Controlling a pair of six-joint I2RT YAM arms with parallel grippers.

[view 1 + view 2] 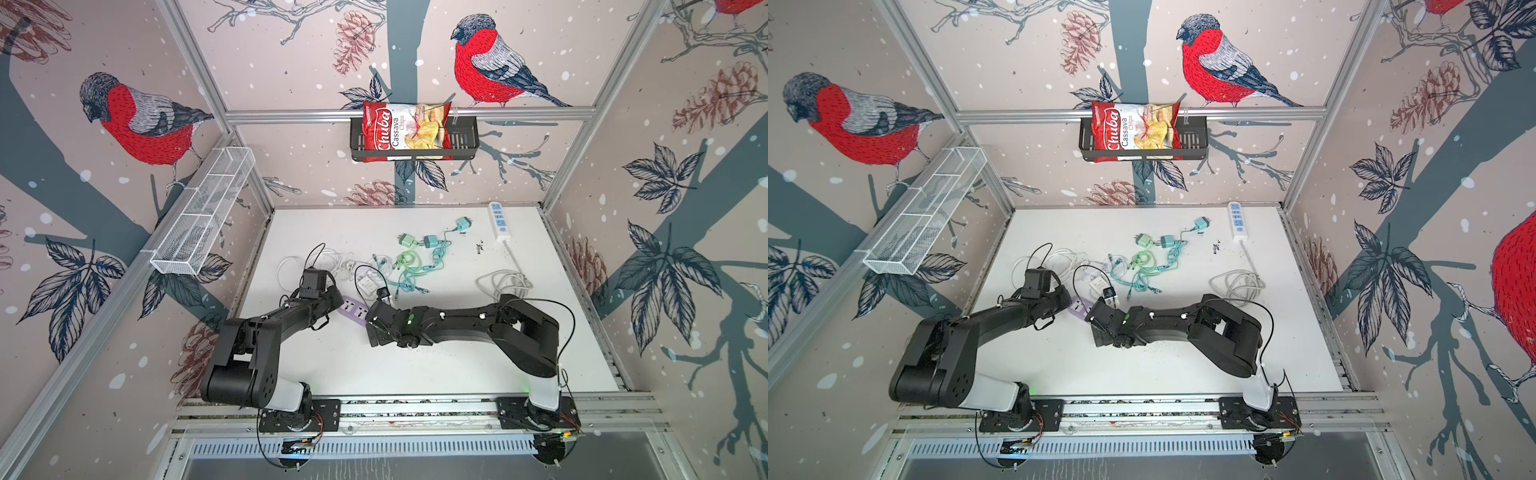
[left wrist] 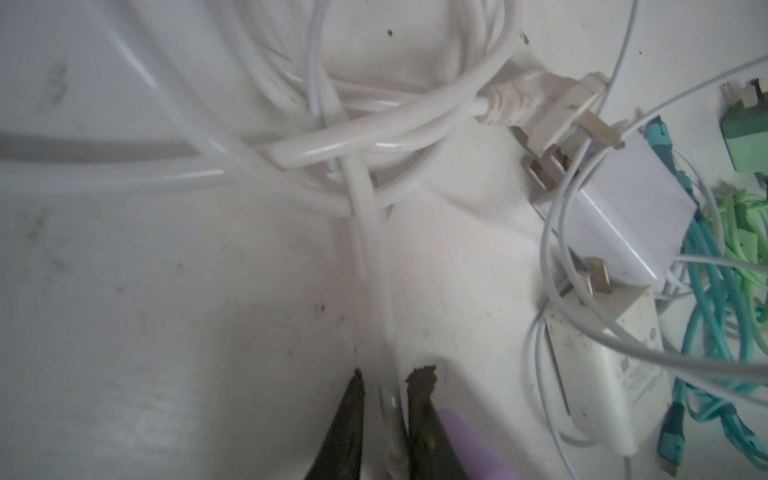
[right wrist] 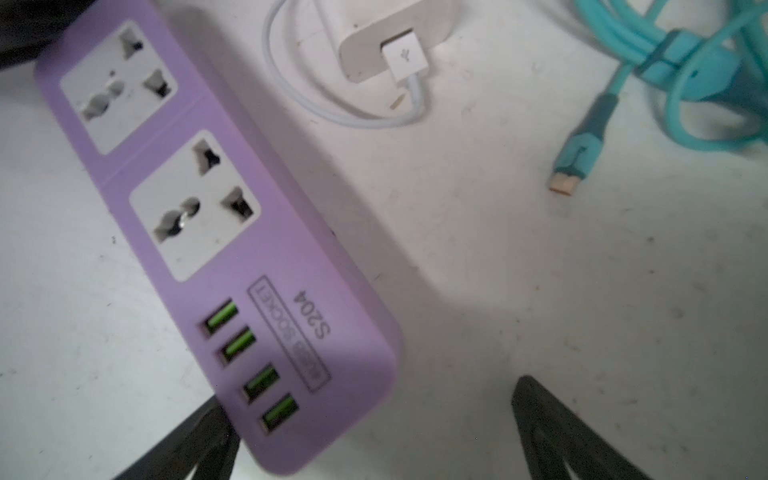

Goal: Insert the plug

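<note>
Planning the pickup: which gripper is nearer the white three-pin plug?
Left gripper, clamping a white cord near the plug; the right gripper is farther, open around one end of the purple strip.

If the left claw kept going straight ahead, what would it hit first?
Likely the coil of white cable straight ahead; the white cord between the fingers of the left gripper leads into it. Its height is unclear.

The purple plastic power strip (image 1: 355, 309) lies near the middle of the white worktop (image 1: 457, 365), with the flat white charger block (image 1: 368, 284) just behind it and a coil of white cable (image 1: 291, 262) behind it to the left. Nearer the far edge lie three green and teal plug adapters (image 1: 431, 241), their tangled cords (image 1: 409, 262) before them. The long white power strip (image 1: 500, 220) sits in the far right corner, its coiled whitish cord (image 1: 505, 282) by the right edge.
</note>
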